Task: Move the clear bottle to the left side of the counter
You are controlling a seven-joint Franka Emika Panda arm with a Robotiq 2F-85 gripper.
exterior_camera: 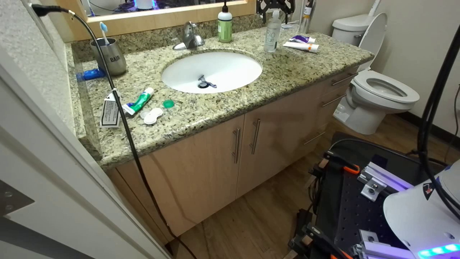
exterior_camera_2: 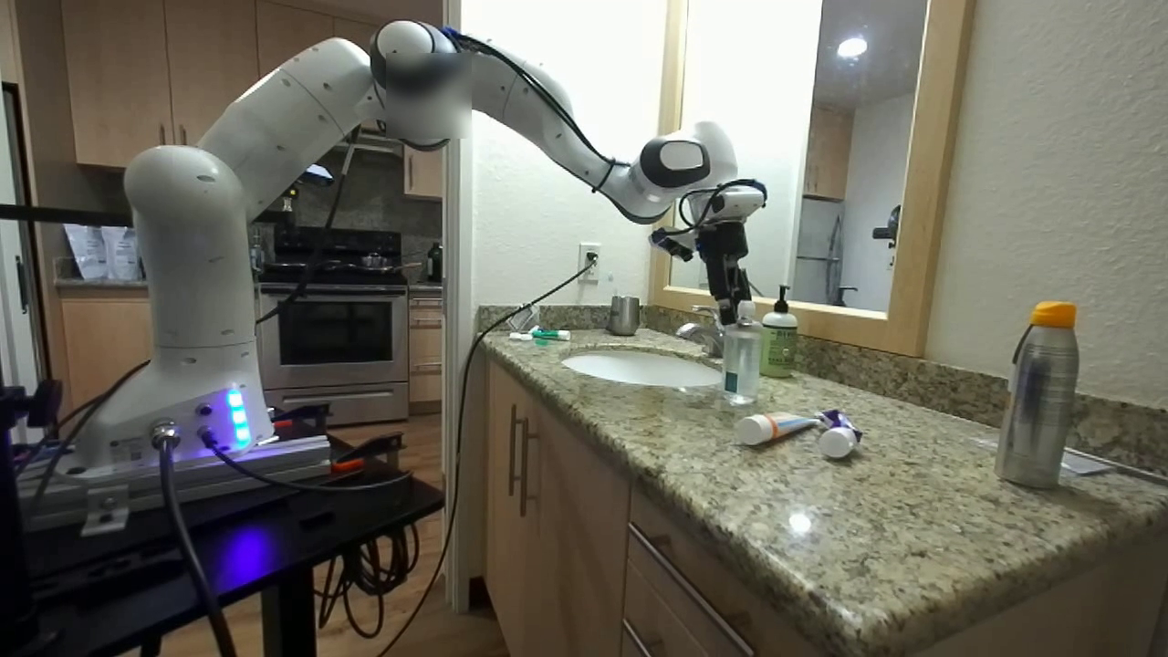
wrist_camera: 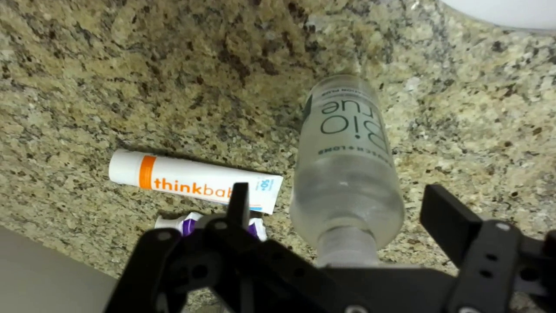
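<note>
The clear bottle stands upright on the speckled counter, just past the sink's end; it shows in both exterior views. In the wrist view the clear bottle has its lettering facing the camera and its cap end toward the gripper's palm. My gripper points down over the bottle's top, also seen in an exterior view. In the wrist view the gripper is open, one finger on each side of the bottle's upper part, with gaps on both sides. The cap's tip is hidden behind the gripper.
A green soap bottle and faucet stand behind the sink. A white tube and a purple one lie close to the bottle. A cup, toothpaste and black cable are at the opposite end.
</note>
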